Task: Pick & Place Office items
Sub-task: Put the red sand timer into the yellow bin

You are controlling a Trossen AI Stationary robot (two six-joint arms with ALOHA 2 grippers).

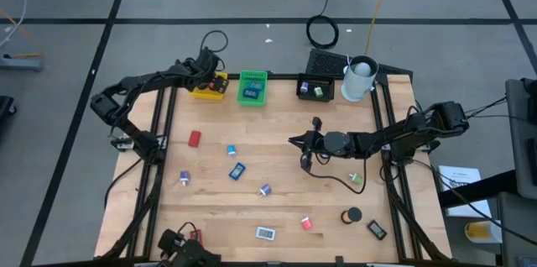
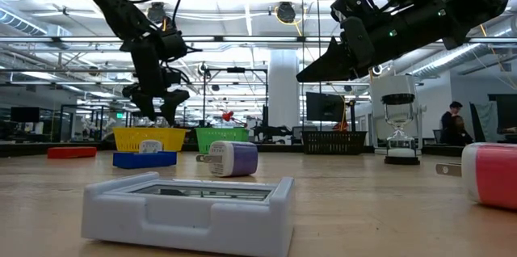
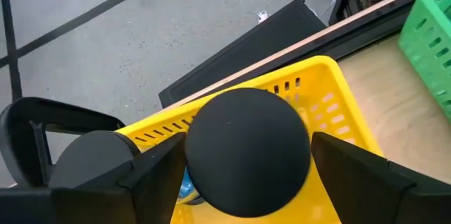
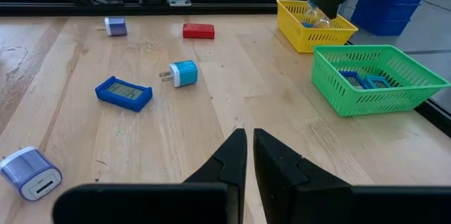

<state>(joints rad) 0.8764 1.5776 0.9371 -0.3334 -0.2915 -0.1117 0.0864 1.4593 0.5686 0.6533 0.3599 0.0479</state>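
Over the yellow tray [image 1: 208,87] we see the left gripper [image 3: 243,175], fingers spread either side of a black-capped hourglass — whether they touch it we cannot tell, and the hourglass hides most of the tray's inside. The right wrist view shows the right gripper [image 4: 250,155] closed on nothing, well away from that tray. The blue flat piece [image 4: 124,93] lies between them, long axis slanted.

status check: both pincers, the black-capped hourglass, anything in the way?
Left pincer over yellow tray, jaws apart, black-capped hourglass between them. Right pincer shut, empty, mid-table. Nothing blocking the tray.
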